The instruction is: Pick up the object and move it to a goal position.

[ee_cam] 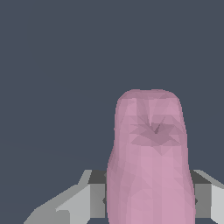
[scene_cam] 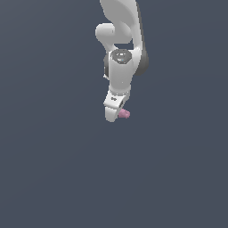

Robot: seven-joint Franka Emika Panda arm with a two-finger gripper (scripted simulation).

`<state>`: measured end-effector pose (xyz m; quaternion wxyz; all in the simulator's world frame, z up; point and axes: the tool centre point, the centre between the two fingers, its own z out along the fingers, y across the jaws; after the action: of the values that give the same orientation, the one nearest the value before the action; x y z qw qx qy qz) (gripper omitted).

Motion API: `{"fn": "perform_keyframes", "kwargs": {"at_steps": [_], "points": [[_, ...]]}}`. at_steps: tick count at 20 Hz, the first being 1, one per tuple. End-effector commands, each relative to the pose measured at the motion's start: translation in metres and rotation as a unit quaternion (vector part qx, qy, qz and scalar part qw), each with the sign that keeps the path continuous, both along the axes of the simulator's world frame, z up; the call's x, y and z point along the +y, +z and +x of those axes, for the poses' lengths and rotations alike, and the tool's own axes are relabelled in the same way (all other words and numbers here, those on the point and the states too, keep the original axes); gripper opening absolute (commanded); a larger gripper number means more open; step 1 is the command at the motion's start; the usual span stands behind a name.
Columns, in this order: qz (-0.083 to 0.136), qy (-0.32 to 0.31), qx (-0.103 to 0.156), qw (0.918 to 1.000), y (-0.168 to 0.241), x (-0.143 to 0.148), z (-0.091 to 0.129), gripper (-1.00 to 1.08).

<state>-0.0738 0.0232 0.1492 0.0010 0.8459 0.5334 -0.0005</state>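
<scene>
Evidently, the pick-up stage is complete, or so we judge: the pink object sits at the tip of the gripper, one rounded end sticking out toward the exterior view's right, and the arm reaches down from the top of that view. In the wrist view we see the same object filling the space between the grey fingers, which flank it closely on both sides; we read the jaws as pinching the piece near its lower part, with its blunt, slightly dimpled end pointing away from the camera. Whether it hangs clear of the ground we cannot tell for certain, since the plain dark surface gives no shadow or edge to judge height by. What is left, in our judgement, is the carry to the goal position and any final settling there. We see no goal marker in either view, so we cannot say which way the arm must travel or how much of the carry remains. Nothing else appears around the gripper: no other items, walls or containers show in either picture, and we find no obstacle along any direction. The chief risk we would name is the small, lumpy piece slipping or twisting in the pinch during transport.
</scene>
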Motion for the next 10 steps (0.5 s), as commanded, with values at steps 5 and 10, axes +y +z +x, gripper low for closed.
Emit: {"fn": "perform_keyframes", "kwargs": {"at_steps": [5,10], "points": [[0.001,0.0,0.0,1.0,0.05,0.012,-0.016,-1.0],[0.001,0.0,0.0,1.0,0.076,0.017,-0.024,-1.0]]}}
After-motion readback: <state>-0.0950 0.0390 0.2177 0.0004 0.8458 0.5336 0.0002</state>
